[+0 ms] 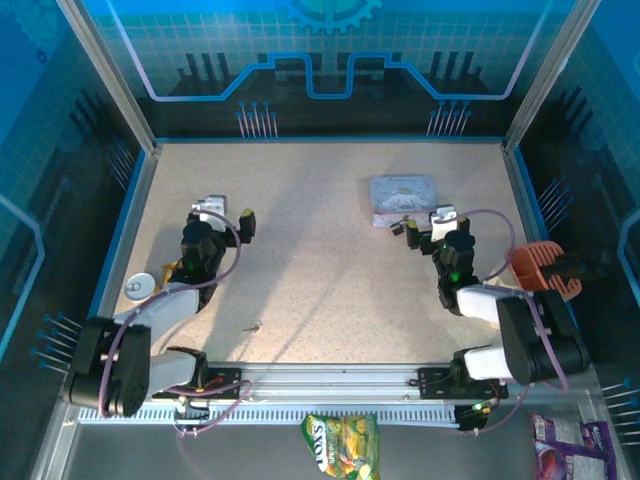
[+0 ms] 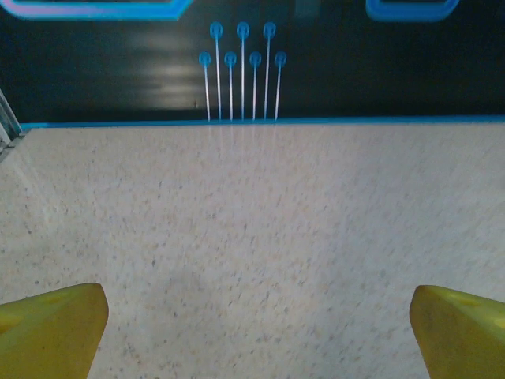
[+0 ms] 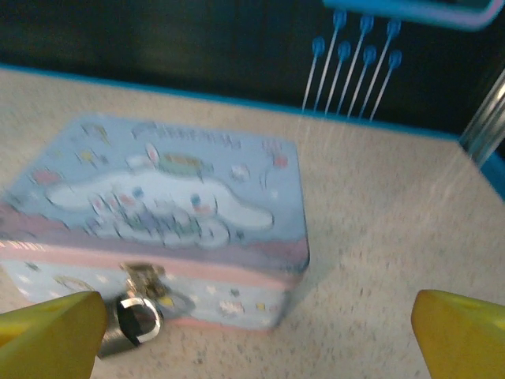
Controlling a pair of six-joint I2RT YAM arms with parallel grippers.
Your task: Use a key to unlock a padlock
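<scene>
— What lies on the speckled beige table [image 1: 330,260]?
— A pale blue cartoon tin [image 1: 402,198] at far right, a small round silvery object [image 1: 140,285] by the left edge, and the tiny dark key [image 1: 252,327] near the front.

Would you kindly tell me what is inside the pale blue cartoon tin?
Nothing inside can be seen: the tin is closed, so its lid covers any contents. The padlock hangs at its front wall.

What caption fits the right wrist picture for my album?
Open right tool faces a pale blue cartoon tin, a small padlock hanging at its front.
</scene>
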